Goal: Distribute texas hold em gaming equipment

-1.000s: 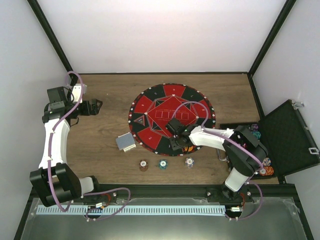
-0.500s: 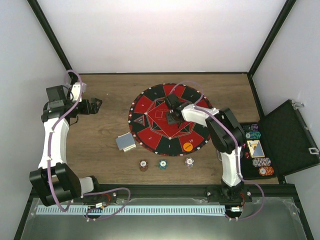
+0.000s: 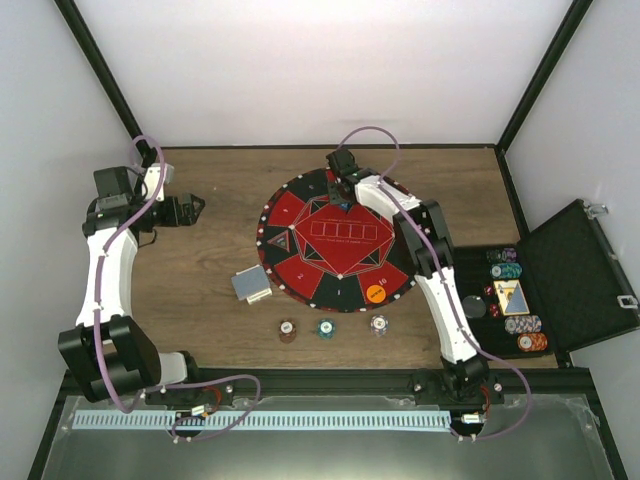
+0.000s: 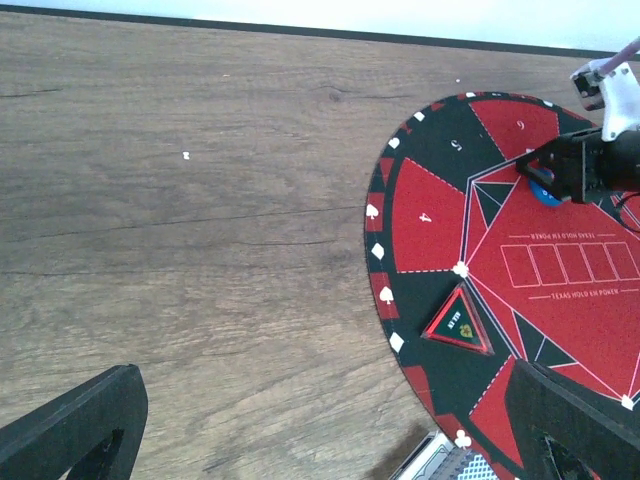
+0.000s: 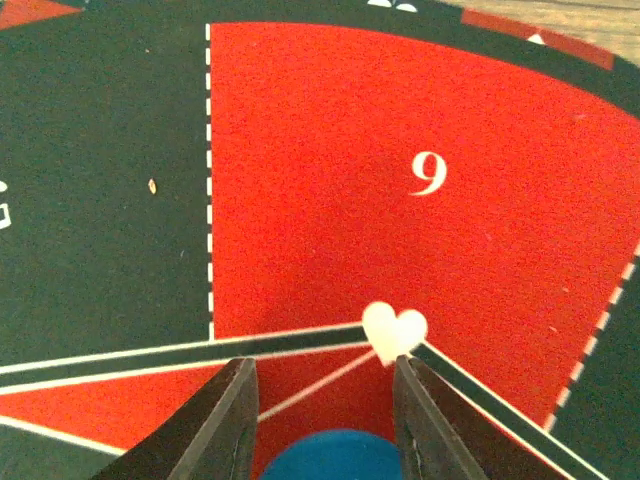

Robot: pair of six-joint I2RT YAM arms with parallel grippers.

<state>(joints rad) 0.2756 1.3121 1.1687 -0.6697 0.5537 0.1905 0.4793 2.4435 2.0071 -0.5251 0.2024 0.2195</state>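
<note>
The right gripper reaches over the round mat to the side nearest the far edge of the table. Its two fingers are closed to about the width of one chip, and the blue chip sits between them. They appear to press it on both sides. The chip is low over the mat, just before the white heart mark and the red field with the number 9.

I judge that the step in hand is to put this chip down at that seat. To do it well, the gripper should move a little more toward the far edge, so that the chip is over the red field and not on the white lines. Then it should go down until the chip lies flat on the mat. The fingers should open only a little and rise straight up, because a chip that is dropped on its edge may roll, and one that sticks to a pad may be pulled away.

The left gripper hangs near the left edge, wide open, with nothing in it.

Only the top arc of the blue chip shows, as plain blue; whether its edge has stripes I cannot tell. A brown chip, a teal chip and a white chip lie in a row toward the near edge. The orange disc lies on the near right part of the mat. The cards lie just beside the mat's near left rim, with the grey-blue back up. More chips are in the black case at the right edge.
</note>
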